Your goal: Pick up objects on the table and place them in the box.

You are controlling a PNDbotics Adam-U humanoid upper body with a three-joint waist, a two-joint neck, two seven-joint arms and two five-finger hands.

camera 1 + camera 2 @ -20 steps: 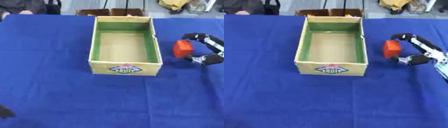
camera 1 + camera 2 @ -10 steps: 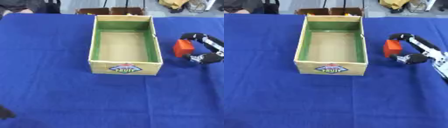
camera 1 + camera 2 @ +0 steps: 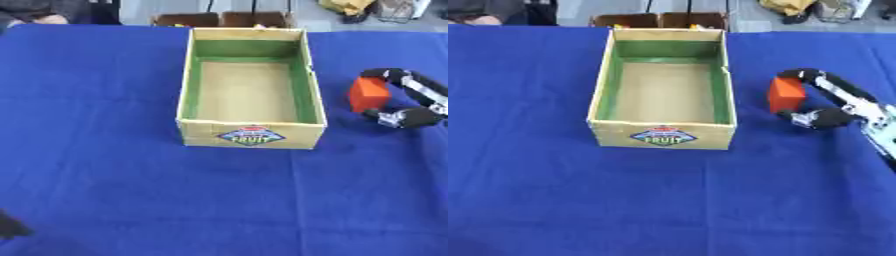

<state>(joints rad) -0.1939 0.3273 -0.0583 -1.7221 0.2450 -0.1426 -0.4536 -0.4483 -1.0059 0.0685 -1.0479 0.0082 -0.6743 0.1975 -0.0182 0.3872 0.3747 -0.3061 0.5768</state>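
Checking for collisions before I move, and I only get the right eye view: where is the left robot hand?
Observer: Only a dark bit of the left robot hand shows, at the lower left corner of the left eye view; the rest is out of frame.
Operator: Anything tucked against the right inner wall of the box?
Observer: No. The left eye view shows more of that green wall of the box, and it is bare.

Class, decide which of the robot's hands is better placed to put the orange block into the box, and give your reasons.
The right hand: its curled fingers and thumb already flank the orange block, right of the box. The left hand barely shows, far off at the lower left.
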